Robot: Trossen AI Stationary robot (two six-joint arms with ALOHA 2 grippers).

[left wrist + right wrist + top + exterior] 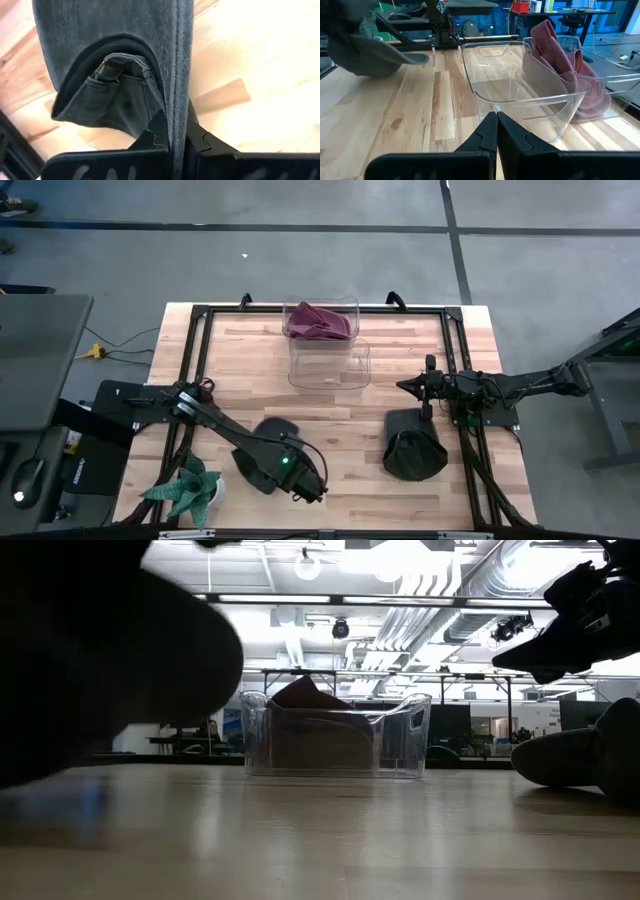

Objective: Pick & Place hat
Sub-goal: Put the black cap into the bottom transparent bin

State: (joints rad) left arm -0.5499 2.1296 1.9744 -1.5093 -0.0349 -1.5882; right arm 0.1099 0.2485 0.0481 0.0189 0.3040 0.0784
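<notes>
The left gripper (308, 480) is at the near edge of the wooden table (340, 420), its fingers (160, 132) pinched on the fabric edge of a dark grey cap (270, 455). In the left wrist view the cap (125, 60) hangs from the pinch with its back strap and buckle showing in the rear opening, so the cap's long axis runs away from the fingers. From above, it lies slanted, stretching from the gripper toward the table's middle and left; whether it rests on the wood or is lifted cannot be told. A second dark cap (413, 448) lies on the table toward the right. The right gripper (427, 387) hovers just behind that cap, fingers (487, 132) pressed together on nothing, pointing toward a clear plastic bin (328, 362) at the table's middle. Behind it, touching, stands another clear bin (352, 306) holding a maroon hat (318, 322). A small potted succulent (187, 490) stands at the near left corner.
</notes>
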